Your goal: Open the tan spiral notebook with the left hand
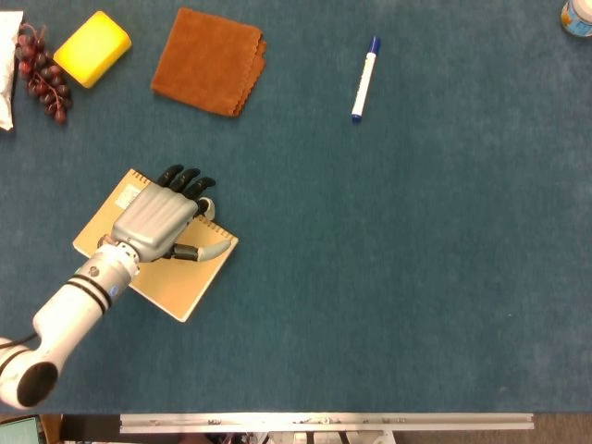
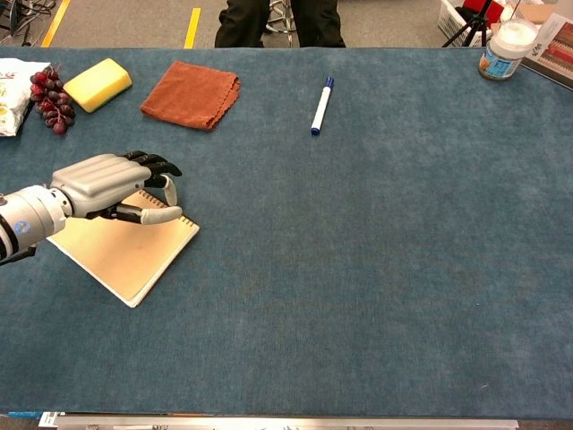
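Fingers of the left robot hand (image 1: 157, 223) curl over the spiral edge of the tan spiral notebook (image 1: 162, 268), thumb lying across the cover; whether they actually grip the cover I cannot tell. Closed and lying askew, the notebook sits at the table's (image 1: 388, 277) 9 o'clock side. Toward 12 o'clock lie a rust cloth (image 1: 209, 61) and marker (image 1: 364, 78); at 11 o'clock, a yellow sponge (image 1: 92, 47) beside grapes (image 1: 43, 74).
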Motion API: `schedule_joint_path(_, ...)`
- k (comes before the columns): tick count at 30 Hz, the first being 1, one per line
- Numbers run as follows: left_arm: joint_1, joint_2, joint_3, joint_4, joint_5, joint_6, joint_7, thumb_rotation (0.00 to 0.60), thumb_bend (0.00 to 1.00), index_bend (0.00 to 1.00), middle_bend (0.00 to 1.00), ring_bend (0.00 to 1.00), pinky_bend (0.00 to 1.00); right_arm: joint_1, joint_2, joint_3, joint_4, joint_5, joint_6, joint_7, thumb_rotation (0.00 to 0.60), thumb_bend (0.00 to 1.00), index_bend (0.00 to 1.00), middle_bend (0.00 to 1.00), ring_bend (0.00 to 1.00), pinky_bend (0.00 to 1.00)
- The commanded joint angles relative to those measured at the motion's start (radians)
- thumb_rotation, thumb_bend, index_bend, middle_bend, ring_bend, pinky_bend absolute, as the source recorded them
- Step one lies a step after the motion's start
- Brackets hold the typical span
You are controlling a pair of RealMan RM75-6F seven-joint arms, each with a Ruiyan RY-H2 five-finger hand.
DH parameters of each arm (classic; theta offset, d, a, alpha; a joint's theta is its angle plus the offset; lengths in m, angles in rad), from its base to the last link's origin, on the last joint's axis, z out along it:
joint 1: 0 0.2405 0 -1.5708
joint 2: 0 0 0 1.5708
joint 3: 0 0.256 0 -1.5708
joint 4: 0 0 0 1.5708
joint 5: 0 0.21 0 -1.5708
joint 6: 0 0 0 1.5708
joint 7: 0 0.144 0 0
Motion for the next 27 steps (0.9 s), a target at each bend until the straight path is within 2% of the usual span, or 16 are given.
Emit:
schedule_joint_path(1,0.020,0.036,0.008,-0.042,0.039,0.035,-0.014,0.000,0.17,0.33,0.10,0.00,0.00,-0.001,0.000,0.000,0.003,-0.001,0.001,0.004,0.600,0.42,0.32,0.36,0.31,0.38)
schedule_joint_path(2,0.024,0.044,0.008,-0.052,0.048,0.045,-0.019,0.017,0.17,0.32,0.10,0.00,0.00,-0.001,-0.001,0.000,0.004,-0.002,0.002,0.006,0.600,0.42,0.32,0.36,0.31,0.38)
schedule_joint_path(3,0.029,0.052,0.008,-0.060,0.058,0.055,-0.022,0.069,0.17,0.31,0.10,0.00,0.00,-0.001,-0.002,0.000,0.005,-0.003,0.002,0.008,0.600,0.42,0.32,0.36,0.31,0.38)
schedule_joint_path(4,0.035,0.063,0.008,-0.068,0.072,0.070,-0.020,0.145,0.17,0.30,0.10,0.00,0.00,-0.001,-0.002,0.001,0.007,-0.004,0.003,0.011,0.600,0.42,0.32,0.36,0.31,0.38)
schedule_joint_path(6,0.045,0.077,0.011,-0.070,0.093,0.098,0.001,0.469,0.17,0.26,0.11,0.00,0.00,-0.001,-0.004,0.001,0.010,-0.006,0.004,0.016,0.600,0.42,0.32,0.36,0.31,0.38)
schedule_joint_path(8,0.058,0.092,0.017,-0.062,0.107,0.125,0.038,0.600,0.16,0.23,0.11,0.00,0.00,0.000,-0.007,0.000,0.016,-0.007,0.000,0.021,0.600,0.42,0.32,0.36,0.31,0.38)
schedule_joint_path(19,0.110,0.171,0.059,0.032,0.118,0.118,0.005,0.600,0.16,0.10,0.10,0.00,0.00,0.018,-0.023,0.001,0.044,-0.023,-0.019,0.045,0.600,0.42,0.32,0.36,0.31,0.38)
schedule_joint_path(27,0.138,0.187,0.087,0.096,0.170,0.114,-0.026,0.600,0.16,0.00,0.01,0.00,0.00,0.020,-0.019,0.000,0.034,-0.039,-0.007,0.044,0.600,0.42,0.32,0.36,0.31,0.38)
